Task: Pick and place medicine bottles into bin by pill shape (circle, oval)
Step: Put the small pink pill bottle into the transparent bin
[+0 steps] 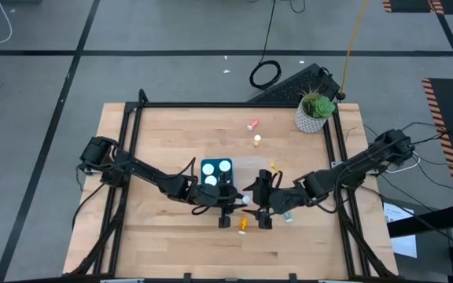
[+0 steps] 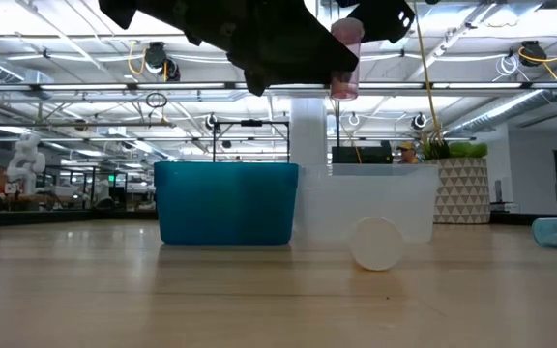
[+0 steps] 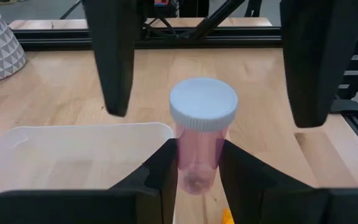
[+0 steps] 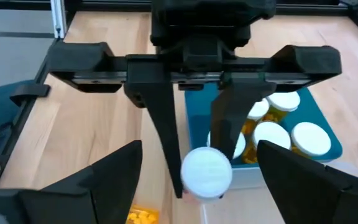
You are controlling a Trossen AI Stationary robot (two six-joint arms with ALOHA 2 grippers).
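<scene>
A pink medicine bottle (image 3: 197,158) with a white cap (image 3: 203,103) hangs in the air, with my left gripper (image 3: 199,182) shut on it. In the high view this gripper (image 1: 231,198) stands just near of the teal bin (image 1: 204,166). My right gripper (image 4: 197,158) faces it from the table's right, open, with its fingers (image 3: 114,59) apart on either side beyond the cap. Several white-capped amber bottles (image 4: 272,124) sit in the teal bin. A clear bin (image 1: 252,167) stands beside it. Loose bottles lie on the table: pink (image 1: 252,124), amber (image 1: 256,141), amber (image 1: 243,224), teal (image 1: 288,216). My left gripper pinches the pink bottle's body (image 3: 197,155), below the cap, between its two fingers (image 3: 165,180). The fingers come from the table's left and lie across the bottle. The bottle is lifted clear of the table, its cap end (image 4: 207,171) toward my right gripper.
A potted plant (image 1: 314,112) in a white patterned pot stands at the far right corner. A black frame (image 1: 234,105) runs along the table's edges. A white-capped bottle (image 2: 377,242) lies in front of the clear bin (image 2: 366,203) in the low view.
</scene>
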